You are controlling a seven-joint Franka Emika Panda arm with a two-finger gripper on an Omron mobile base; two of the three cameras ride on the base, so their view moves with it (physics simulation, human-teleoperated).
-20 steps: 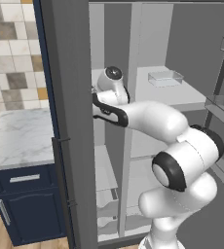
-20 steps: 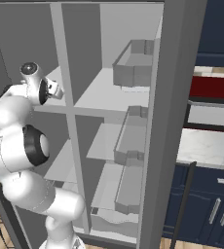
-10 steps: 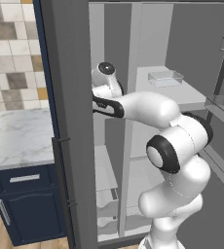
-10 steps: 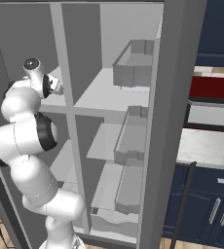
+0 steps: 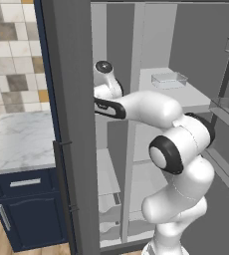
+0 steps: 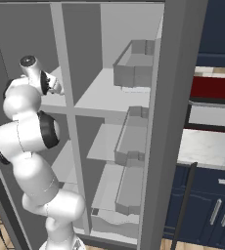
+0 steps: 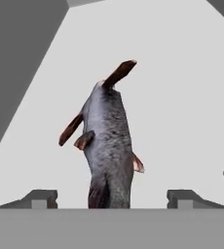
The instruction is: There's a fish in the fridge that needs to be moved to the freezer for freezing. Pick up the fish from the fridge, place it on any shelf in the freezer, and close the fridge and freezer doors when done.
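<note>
The fish (image 7: 108, 146), grey with brown fins, lies on a white shelf (image 7: 182, 112) and stretches away from my hand. My gripper (image 7: 111, 198) is open, with one fingertip on each side of the fish's near end and a clear gap to each. My hand (image 6: 50, 83) reaches into the freezer (image 5: 111, 164), the narrow section at the left of the tall grey unit. The fridge (image 5: 186, 129) is the wider section beside it. Both doors stand open: the freezer door (image 5: 69, 124) on the left, the fridge door (image 6: 170, 122) on the right.
A clear flat container (image 5: 169, 79) sits on a fridge shelf. Grey bins (image 6: 134, 68) hang on the inside of the fridge door. A marble counter (image 5: 17, 142) over navy cabinets lies left of the unit, and navy cabinets (image 6: 212, 205) stand to its right.
The arm has stretched further into the freezer, and the hand has shifted a little up and to the left. The jaws have come apart and the fish rests on the shelf.
</note>
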